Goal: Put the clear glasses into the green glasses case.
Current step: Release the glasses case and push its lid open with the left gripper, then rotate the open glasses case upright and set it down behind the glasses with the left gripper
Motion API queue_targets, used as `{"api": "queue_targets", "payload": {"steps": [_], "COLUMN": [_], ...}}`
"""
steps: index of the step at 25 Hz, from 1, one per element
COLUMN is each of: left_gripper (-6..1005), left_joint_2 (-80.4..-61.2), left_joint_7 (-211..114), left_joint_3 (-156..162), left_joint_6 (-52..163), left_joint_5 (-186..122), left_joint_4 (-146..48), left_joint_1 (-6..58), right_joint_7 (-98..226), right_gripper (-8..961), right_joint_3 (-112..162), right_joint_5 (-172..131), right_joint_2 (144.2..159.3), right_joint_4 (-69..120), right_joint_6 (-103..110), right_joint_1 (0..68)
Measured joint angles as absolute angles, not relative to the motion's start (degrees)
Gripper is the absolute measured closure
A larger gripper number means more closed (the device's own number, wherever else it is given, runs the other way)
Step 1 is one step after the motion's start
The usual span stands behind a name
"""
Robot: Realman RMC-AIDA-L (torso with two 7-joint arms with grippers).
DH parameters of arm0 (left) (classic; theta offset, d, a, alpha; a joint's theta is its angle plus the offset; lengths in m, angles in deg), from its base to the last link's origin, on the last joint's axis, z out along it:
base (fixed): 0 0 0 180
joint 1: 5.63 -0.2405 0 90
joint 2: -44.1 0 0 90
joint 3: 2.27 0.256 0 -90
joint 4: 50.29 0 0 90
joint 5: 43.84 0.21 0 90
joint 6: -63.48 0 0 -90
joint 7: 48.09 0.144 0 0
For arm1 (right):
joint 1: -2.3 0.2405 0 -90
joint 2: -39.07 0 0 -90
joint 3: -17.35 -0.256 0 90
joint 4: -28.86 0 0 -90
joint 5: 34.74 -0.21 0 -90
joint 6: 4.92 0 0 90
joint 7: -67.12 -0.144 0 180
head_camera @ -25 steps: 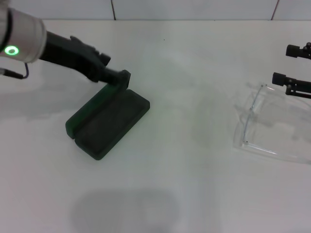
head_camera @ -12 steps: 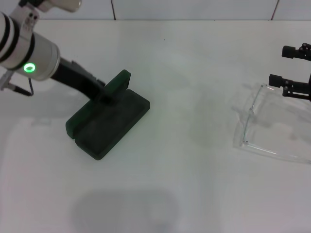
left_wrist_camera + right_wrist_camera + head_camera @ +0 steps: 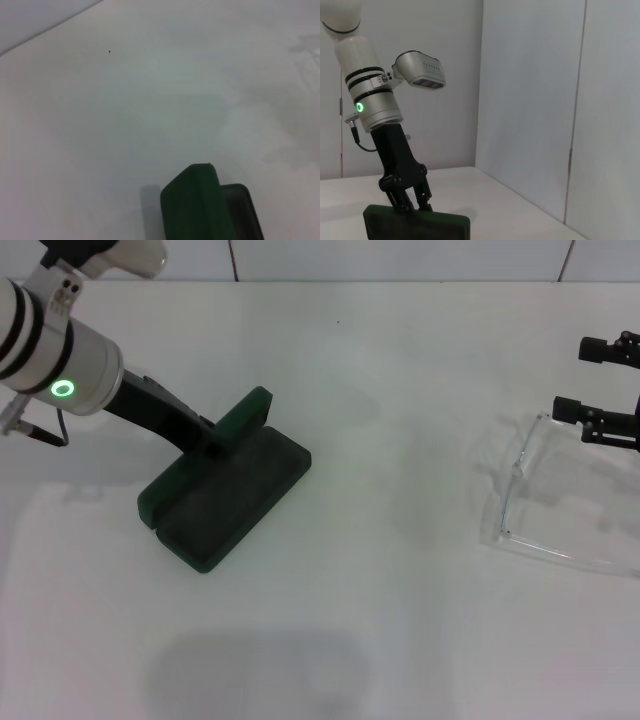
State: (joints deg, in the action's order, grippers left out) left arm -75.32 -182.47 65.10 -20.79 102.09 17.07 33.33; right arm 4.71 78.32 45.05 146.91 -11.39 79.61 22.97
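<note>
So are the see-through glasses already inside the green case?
No, the clear glasses lie on the table far from the green glasses case.

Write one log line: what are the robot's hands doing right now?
left end effector: at green glasses case lid, lid raised | right end effector: open, beside clear glasses | glasses: on table, outside case

Bright even light, soft shadows on the white table point(image 3: 400, 570), left wrist view slightly hazy

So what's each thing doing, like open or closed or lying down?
green glasses case: partly open, lid raised, nothing inside that I can see.
clear glasses: lying on the table, arms unfolded, not held.
left claw: at the case's lid edge.
right claw: open, beside the glasses, holding nothing.
</note>
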Motion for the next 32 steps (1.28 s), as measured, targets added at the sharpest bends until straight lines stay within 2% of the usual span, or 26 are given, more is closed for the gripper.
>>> {"api": "queue_targets", "payload": {"steps": [1, 6, 11, 25, 32], "left_gripper": [457, 658, 720, 797, 796], "left_joint_2": [-75.36, -75.39, -75.44, -75.6, -75.67], "left_joint_7": [-182.38, -182.14, -181.66, -178.57, -178.03], "left_joint_3": [65.29, 68.49, 73.42, 88.21, 96.17], "left_joint_6": [-20.79, -20.72, -20.81, -17.49, -8.32], "left_joint_5": [102.1, 101.96, 101.59, 98.57, 100.68], "left_joint_4": [17.12, 18.1, 21.29, 30.72, 30.91], "left_joint_1": [33.24, 32.79, 31.88, 31.67, 31.92], "right_joint_7": [4.71, 4.71, 4.71, 5.09, 5.24], "right_gripper": [187, 186, 187, 186, 187], "right_joint_3": [78.31, 76.88, 73.69, 64.84, 62.76], "right_joint_5": [45.03, 44.94, 45.07, 45.31, 45.89], "right_joint_2": [146.91, 146.97, 147.07, 147.03, 147.55], "right_joint_4": [-11.39, -11.64, -11.6, -11.94, -12.0], "right_joint_6": [79.62, 80.43, 82.46, 88.48, 90.83], "right_joint_1": [22.91, 22.52, 21.94, 17.1, 14.78]}}
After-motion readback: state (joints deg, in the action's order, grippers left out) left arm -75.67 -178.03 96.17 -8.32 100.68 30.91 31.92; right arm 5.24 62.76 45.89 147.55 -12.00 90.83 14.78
